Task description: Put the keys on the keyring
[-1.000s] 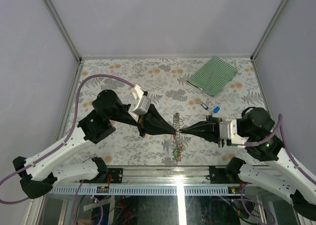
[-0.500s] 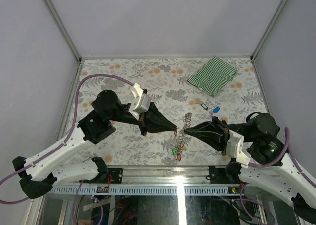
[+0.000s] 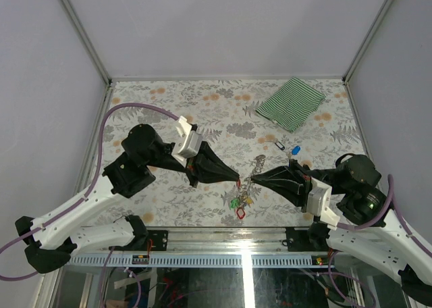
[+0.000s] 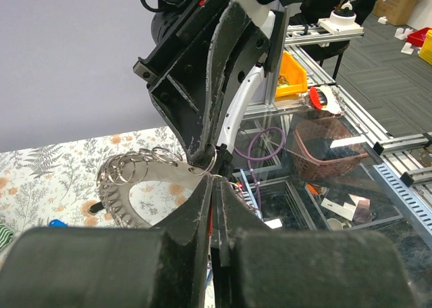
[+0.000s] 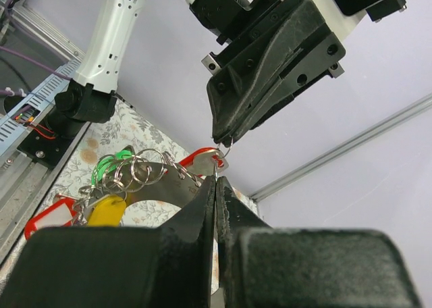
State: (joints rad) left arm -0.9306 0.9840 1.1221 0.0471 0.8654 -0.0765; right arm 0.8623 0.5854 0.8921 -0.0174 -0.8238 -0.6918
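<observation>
The keyring [image 3: 257,163], a grey metal band strung with small split rings, hangs between my two grippers above the near middle of the table. My right gripper [image 3: 252,180] is shut on it [image 5: 162,186]. Green [image 5: 111,165], yellow [image 5: 104,210] and red [image 5: 54,220] tagged keys [image 3: 237,201] dangle from it. My left gripper [image 3: 236,180] is shut on a red-tagged key [image 5: 202,161], tip to tip with the right gripper [image 4: 202,154]. The key's small ring [image 4: 210,161] sits right at the keyring's end [image 4: 162,176]. A blue key [image 3: 295,150] and a dark key [image 3: 279,144] lie loose on the table.
A green-striped cloth [image 3: 291,103] lies at the far right of the flowered table [image 3: 162,112]. Grey walls enclose the table on three sides. The arm bases and a metal rail [image 3: 202,244] run along the near edge.
My right wrist has swung round, turning the keyring so its top points away. The key bunch shifted slightly left. My left gripper stayed at the ring's end.
</observation>
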